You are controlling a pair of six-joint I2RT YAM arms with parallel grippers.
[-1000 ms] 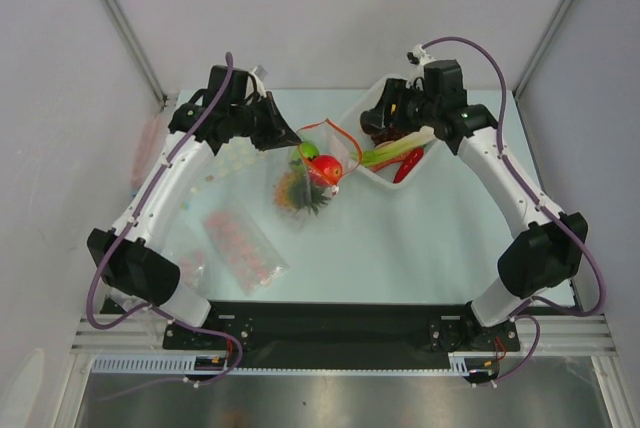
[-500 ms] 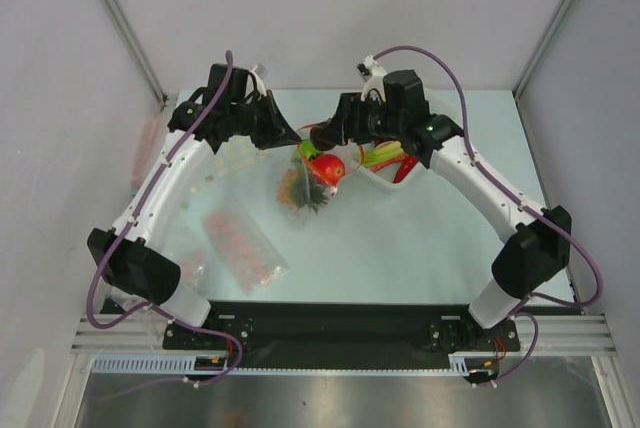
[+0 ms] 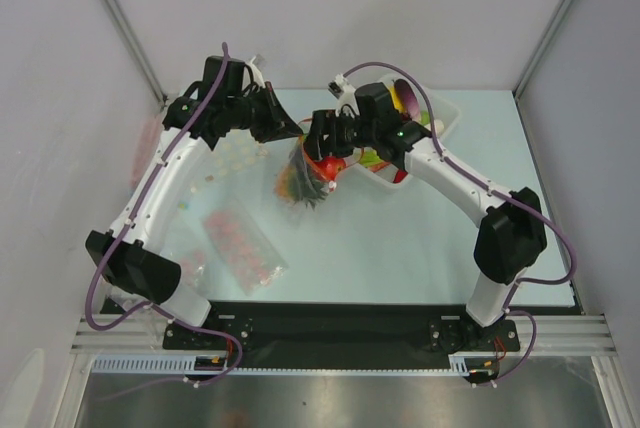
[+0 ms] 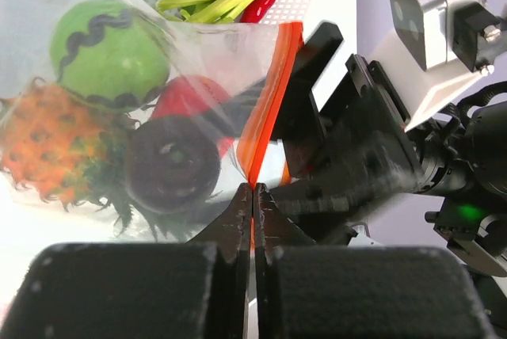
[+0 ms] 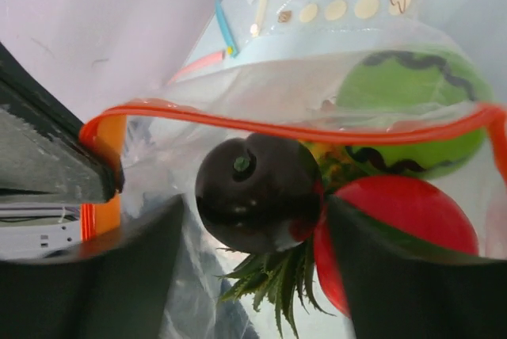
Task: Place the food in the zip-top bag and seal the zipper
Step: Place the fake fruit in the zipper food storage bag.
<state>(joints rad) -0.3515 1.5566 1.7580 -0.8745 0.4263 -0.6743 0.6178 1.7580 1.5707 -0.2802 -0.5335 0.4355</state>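
Left wrist view: my left gripper (image 4: pixel 253 196) is clamping the zipper (image 4: pixel 269 101) at the bench's (image 3: pixel 400 238) far middle. Pineapple (image 4: pixel 47 149), green fruit (image 4: pixel 107 42) and red fruit (image 5: pixel 396 228) are lying inside the bag (image 4: pixel 198 62). My right gripper (image 5: pixel 253 224) is standing open around a dark fruit (image 5: pixel 257 188) at the mouth. Sealing is not yet done.

A robotics lab test cell, not a home or a shop; the pale table (image 3: pixel 400 248) is boxed in by plain grey-white panels on its left, far and right sides; bare metal posts (image 3: pixel 122 23) slant up from its far corners; along the table's near edge a black base plate (image 3: pixel 330 323) carries two white arms (image 3: pixel 165 183) trailing purple cables (image 3: pixel 89 298); just nearer than that runs a slotted white duct (image 3: pixel 150 361); on the table's far half lies plastic toy fruit (image 4: pixel 107 42).
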